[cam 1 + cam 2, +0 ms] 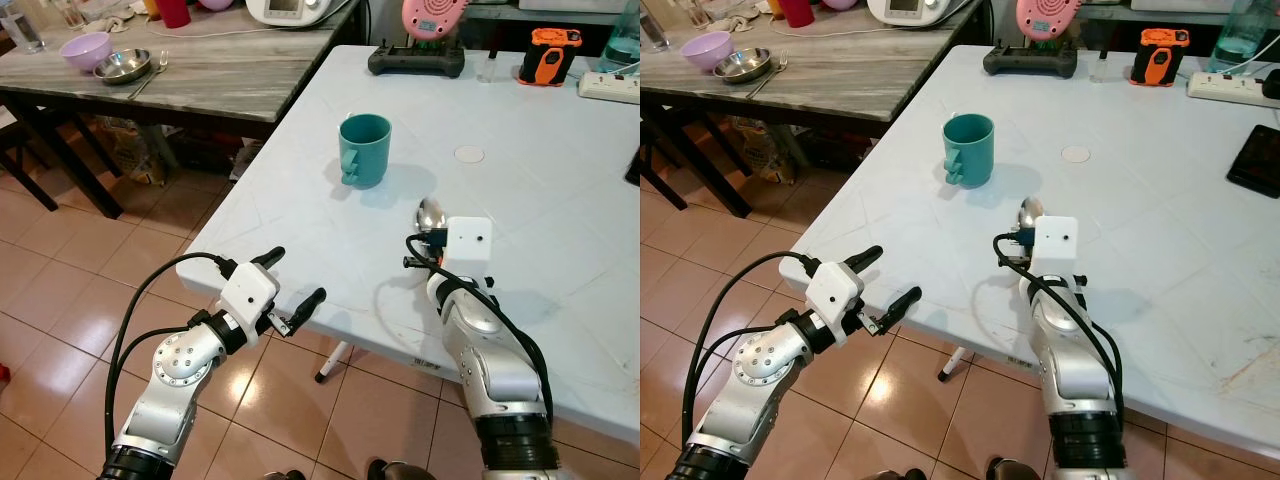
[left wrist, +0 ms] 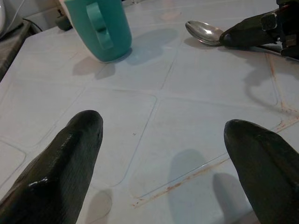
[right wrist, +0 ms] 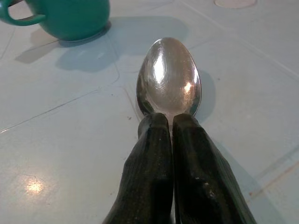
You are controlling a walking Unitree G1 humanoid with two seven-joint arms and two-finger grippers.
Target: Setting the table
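Observation:
A teal mug (image 1: 364,149) stands upright on the white table (image 1: 300,240), its handle toward the table's near-left edge. To its right a metal spoon (image 3: 168,77) is held low over the tabletop, bowl pointing away from me. My right gripper (image 3: 167,122) is shut on the spoon's handle, both fingers pressed together just behind the bowl. My left gripper (image 1: 296,283) is open at the table's near-left edge, its fingers (image 2: 60,158) spread wide with nothing between them. The mug (image 2: 99,27) and the spoon (image 2: 204,32) lie ahead of it.
A grey wooden table (image 1: 200,70) at the back left carries a purple bowl (image 1: 85,49) and a metal bowl (image 1: 122,66). At the white table's far end are a black controller (image 1: 416,58), an orange device (image 1: 551,54) and a power strip (image 1: 610,87). Tiled floor (image 1: 70,290) lies below.

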